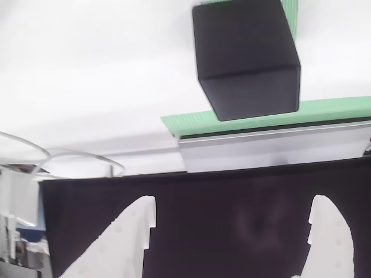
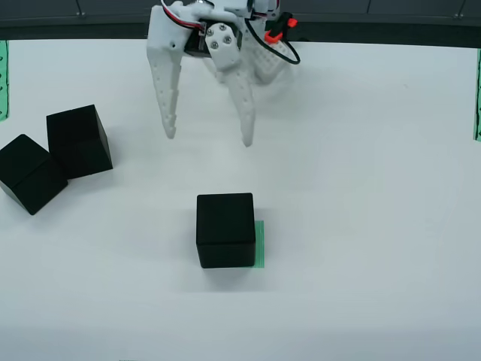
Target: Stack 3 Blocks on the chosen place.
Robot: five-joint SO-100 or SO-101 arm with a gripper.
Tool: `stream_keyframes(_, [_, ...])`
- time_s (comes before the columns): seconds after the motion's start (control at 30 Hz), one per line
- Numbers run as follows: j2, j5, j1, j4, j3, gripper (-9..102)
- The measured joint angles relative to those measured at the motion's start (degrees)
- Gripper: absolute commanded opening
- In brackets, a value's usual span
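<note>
Below spread, empty pincer (image 2: 209,138): block (image 2: 225,230) on green patch (image 2: 260,244).

White tabletop (image 2: 361,226): matte, evenly lit, soft shadows only. Dark band (image 2: 391,30) along its far edge in the view from above. Green striped strips at the left (image 2: 3,79) and right (image 2: 477,94) borders of that view. In the view that rides on the gripper: a long green striped band (image 1: 324,110), a pale metallic rail (image 1: 272,150) just beside it, a large smooth dark panel (image 1: 232,226), and clear curved rims (image 1: 75,162) at left.
</note>
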Motion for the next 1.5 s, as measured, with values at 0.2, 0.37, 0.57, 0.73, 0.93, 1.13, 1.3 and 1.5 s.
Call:
stream_keyframes(0.2, [-0.62, 8.26, 11.34, 7.91, -5.98, 31])
stream_keyframes(0.37, [-9.14, 10.81, 25.14, 18.46, -12.48, 32])
stream_keyframes(0.57, [-22.76, 10.99, 36.21, 20.30, -16.08, 32])
stream_keyframes(0.73, [-29.09, 10.99, 41.48, 20.57, -21.80, 32])
stream_keyframes(0.93, [-35.51, 10.99, 42.80, 19.95, -26.19, 32])
stream_keyframes(1.13, [-44.56, 12.30, 41.04, 19.34, -30.67, 32])
stream_keyframes(1.3, [-50.36, 13.27, 39.55, 18.72, -33.57, 31])
stream_keyframes(1.5, [-53.61, 13.54, 38.32, 18.28, -33.84, 31])
